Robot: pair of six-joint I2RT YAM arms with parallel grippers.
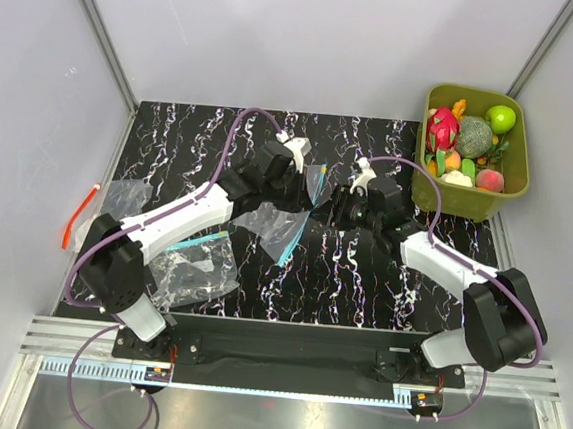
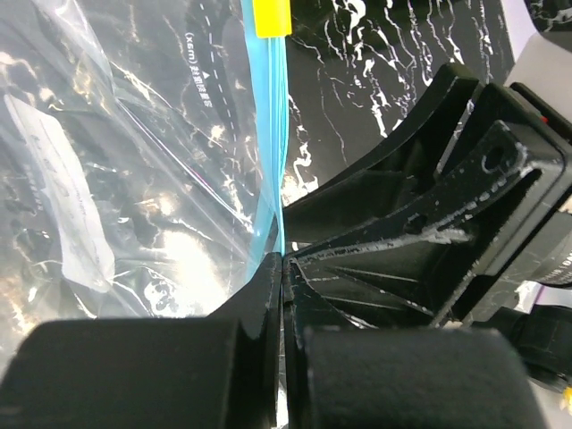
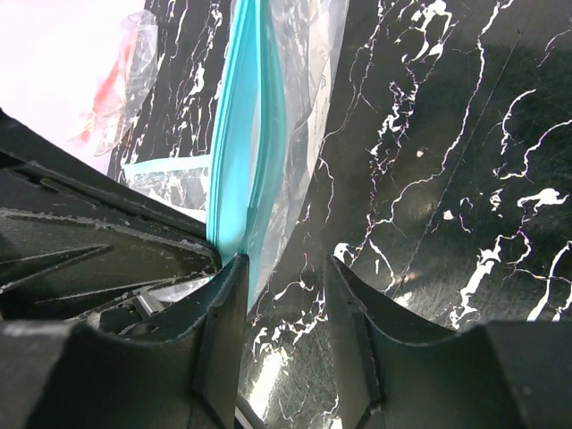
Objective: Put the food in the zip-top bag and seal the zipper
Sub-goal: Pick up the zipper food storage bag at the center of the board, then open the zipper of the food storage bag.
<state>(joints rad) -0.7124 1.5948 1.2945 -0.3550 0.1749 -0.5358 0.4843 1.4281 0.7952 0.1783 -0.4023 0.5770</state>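
The zip-top bag [image 1: 266, 221] hangs crumpled above the middle of the table between my two grippers. My left gripper [image 1: 306, 198] [image 2: 283, 259] is shut on the zipper [image 2: 273, 134], the blue-green strip, which runs away from its fingertips to a yellow slider [image 2: 273, 16]. The bag's clear film [image 2: 134, 179] spreads left of the strip. My right gripper [image 1: 335, 207] [image 3: 284, 268] stands open just right of the strip [image 3: 246, 161], its left finger beside the bag's edge, with the bag's edge and table showing in the gap. The food [image 1: 468, 145] lies piled in the olive-green tub at the back right.
The olive-green tub [image 1: 424, 191] stands at the table's back right corner. A second clear bag with a blue-green strip [image 1: 197, 267] lies front left. Another clear bag with an orange-red strip [image 1: 117, 200] lies at the left edge.
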